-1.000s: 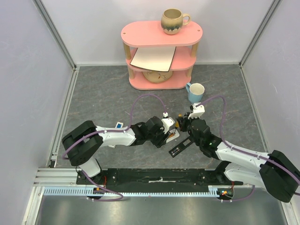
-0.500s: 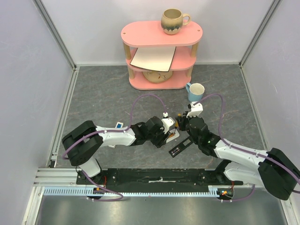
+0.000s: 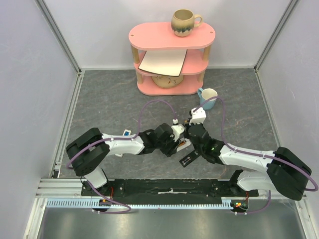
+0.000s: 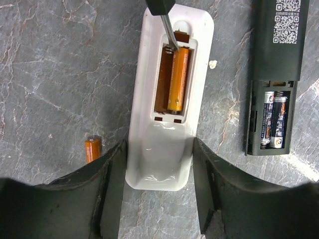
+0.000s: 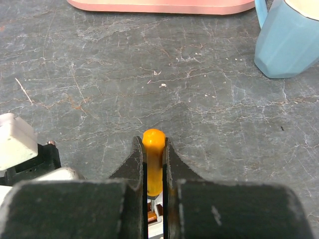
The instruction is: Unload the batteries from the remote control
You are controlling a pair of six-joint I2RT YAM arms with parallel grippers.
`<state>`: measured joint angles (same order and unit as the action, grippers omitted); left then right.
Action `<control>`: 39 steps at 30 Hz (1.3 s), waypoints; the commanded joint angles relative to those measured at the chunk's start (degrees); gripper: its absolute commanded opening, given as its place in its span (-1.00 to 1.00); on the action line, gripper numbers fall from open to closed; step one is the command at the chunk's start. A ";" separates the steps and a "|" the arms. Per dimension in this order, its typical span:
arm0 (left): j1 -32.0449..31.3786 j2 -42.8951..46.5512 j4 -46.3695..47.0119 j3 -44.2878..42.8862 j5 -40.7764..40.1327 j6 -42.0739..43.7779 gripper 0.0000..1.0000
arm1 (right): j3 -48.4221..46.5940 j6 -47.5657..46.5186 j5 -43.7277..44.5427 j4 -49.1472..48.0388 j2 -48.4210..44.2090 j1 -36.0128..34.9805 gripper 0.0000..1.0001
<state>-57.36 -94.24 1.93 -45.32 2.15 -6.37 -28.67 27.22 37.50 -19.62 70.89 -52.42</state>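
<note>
The white plastic remote control (image 4: 158, 130) is gripped by the left gripper (image 4: 159, 149), one dark finger pressed to each long side of its near end, back side up with the battery compartment uncovered just ahead of the fingertips. One orange cylindrical battery (image 4: 178, 79) is seen lying in the right-hand slot of that compartment, while the slot beside it is bare. A second, loose orange battery (image 4: 92, 149) lies on the grey stone-patterned table (image 5: 99, 74), just outside the left finger and apart from the remote. The orange-handled screwdriver (image 5: 153, 159) is clamped between the closed fingers of the right gripper (image 5: 153, 142), its rounded handle end standing out beyond the fingertips. In the left wrist view its thin metal tip is set at the far end of the seated cell, by the spring contact. To the right of the left gripper's right finger, a long black remote control (image 4: 276, 45) lies open, with two blue-and-black batteries (image 4: 274, 119) seated side by side in it. Ahead and to the right of the right gripper a light blue ceramic mug (image 5: 289, 40) is seen, and straight ahead the base of a pink shelf unit (image 5: 164, 5)
</note>
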 commanded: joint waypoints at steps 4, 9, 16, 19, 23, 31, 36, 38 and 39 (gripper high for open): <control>-0.64 -1.83 -0.97 -0.21 -1.27 2.50 -0.18 | 2.91 2.22 -0.67 0.29 0.39 -0.49 -1.00; -0.64 -1.13 -0.88 0.14 -2.06 2.59 0.06 | 2.83 1.69 -0.85 -0.42 -0.75 -0.40 -1.00; -1.17 0.46 -0.62 1.20 -6.72 2.86 0.41 | 1.51 -0.15 -2.95 -1.83 -0.23 -0.22 -1.00; -1.61 0.72 -0.70 1.46 -7.95 3.12 0.43 | 1.77 0.37 -4.00 -2.09 0.30 -0.13 -1.00; -2.05 0.19 -1.58 0.94 -13.90 2.86 0.32 | 2.30 0.81 -4.89 -2.09 -0.58 0.13 -1.00; -1.96 2.30 -1.58 1.99 -26.83 -0.39 0.40 | 5.37 0.20 -9.54 -6.92 -4.97 0.74 -1.00; -1.96 3.88 -1.58 2.60 -29.92 -1.71 0.63 | 5.38 -0.24 -11.92 -8.07 -5.41 0.92 -1.00; -1.96 4.50 -1.58 2.95 -30.36 -1.89 0.67 | 5.55 -0.15 -12.09 -8.51 -5.24 0.92 -1.00; -1.88 4.76 -1.58 3.04 -30.54 -1.89 0.67 | 5.46 -0.15 -12.36 -8.60 -5.24 1.01 -1.00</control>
<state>-59.37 -91.98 0.30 -43.07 -22.26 -6.50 -23.22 27.20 27.42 -24.36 66.50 -51.48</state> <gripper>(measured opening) 0.827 0.078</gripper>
